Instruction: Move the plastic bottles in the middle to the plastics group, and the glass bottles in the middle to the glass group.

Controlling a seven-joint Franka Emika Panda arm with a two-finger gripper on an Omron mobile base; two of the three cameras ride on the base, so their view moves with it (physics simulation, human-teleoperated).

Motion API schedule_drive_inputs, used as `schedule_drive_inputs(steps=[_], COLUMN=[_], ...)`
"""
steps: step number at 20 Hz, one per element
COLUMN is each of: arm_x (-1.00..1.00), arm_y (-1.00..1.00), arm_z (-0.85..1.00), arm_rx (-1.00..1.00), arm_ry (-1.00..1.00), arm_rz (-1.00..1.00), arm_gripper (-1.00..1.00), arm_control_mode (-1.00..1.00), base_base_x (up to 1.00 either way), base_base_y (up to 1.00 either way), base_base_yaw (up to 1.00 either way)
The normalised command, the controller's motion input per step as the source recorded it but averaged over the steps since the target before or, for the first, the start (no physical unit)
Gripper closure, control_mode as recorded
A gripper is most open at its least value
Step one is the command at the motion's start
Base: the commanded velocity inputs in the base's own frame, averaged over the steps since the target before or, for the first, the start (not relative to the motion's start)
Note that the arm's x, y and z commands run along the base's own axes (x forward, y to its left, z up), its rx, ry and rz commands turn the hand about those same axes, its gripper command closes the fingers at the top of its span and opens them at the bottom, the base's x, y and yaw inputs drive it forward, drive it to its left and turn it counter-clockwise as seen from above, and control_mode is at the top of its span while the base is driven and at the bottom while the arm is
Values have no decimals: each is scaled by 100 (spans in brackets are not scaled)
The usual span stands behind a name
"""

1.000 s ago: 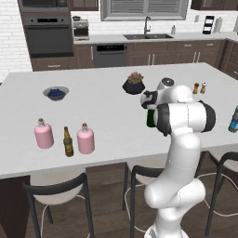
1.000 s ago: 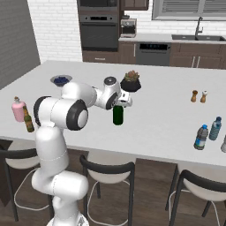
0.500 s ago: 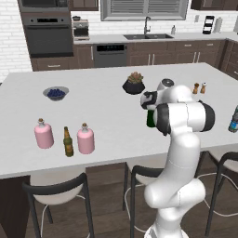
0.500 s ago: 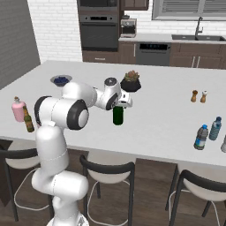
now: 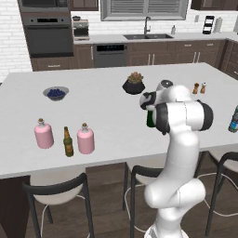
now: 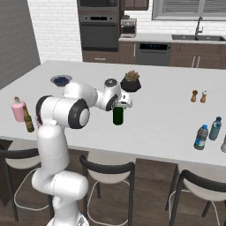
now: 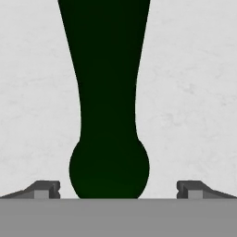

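The dark green wine bottle (image 6: 118,115) stands upright on the white island counter (image 5: 107,107), near the middle, a little in front of the potted plant (image 5: 134,83). From the hand camera the bottle (image 7: 109,102) runs up the centre, its rounded top lying between the two finger tips, which stand wide on either side with clear gaps to the glass. The gripper (image 6: 119,104) sits over the bottle's neck, spread apart and not touching it; in the left base view the gripper (image 5: 148,100) is partly hidden by the arm, with the bottle (image 5: 150,119) showing just below it.

Toward the counter's left end stand two pink flasks (image 5: 43,135) (image 5: 85,139) with a brown beer bottle (image 5: 68,142) between them, all near the front edge. Behind them lies a bowl of blue berries (image 5: 56,93). Toward the right end two small bluish water bottles (image 6: 201,137) (image 6: 215,129) stand just beside each other, and the salt and pepper shakers (image 6: 198,96) stand further back
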Motion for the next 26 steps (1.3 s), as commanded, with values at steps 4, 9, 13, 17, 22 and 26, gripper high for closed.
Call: schedule_drive_inputs(steps=[4,9,13,17,22,26], arm_x=[12,11,9,1,0,0], arm_y=[0,0,0,0,0,0], arm_z=[-16,-12,-6,0,0,0], arm_rx=[0,0,0,0,0,0], arm_ry=[0,0,0,0,0,0], arm_rz=[1,0,0,0,0,0], arm_gripper=[-100,-100,-100,100,100,100], arm_control_mode=[-100,-100,-100,-100,-100,-100], base_base_x=[0,0,0,0,0,0], base_base_y=[0,0,0,0,0,0], base_base_yaw=[0,0,0,0,0,0])
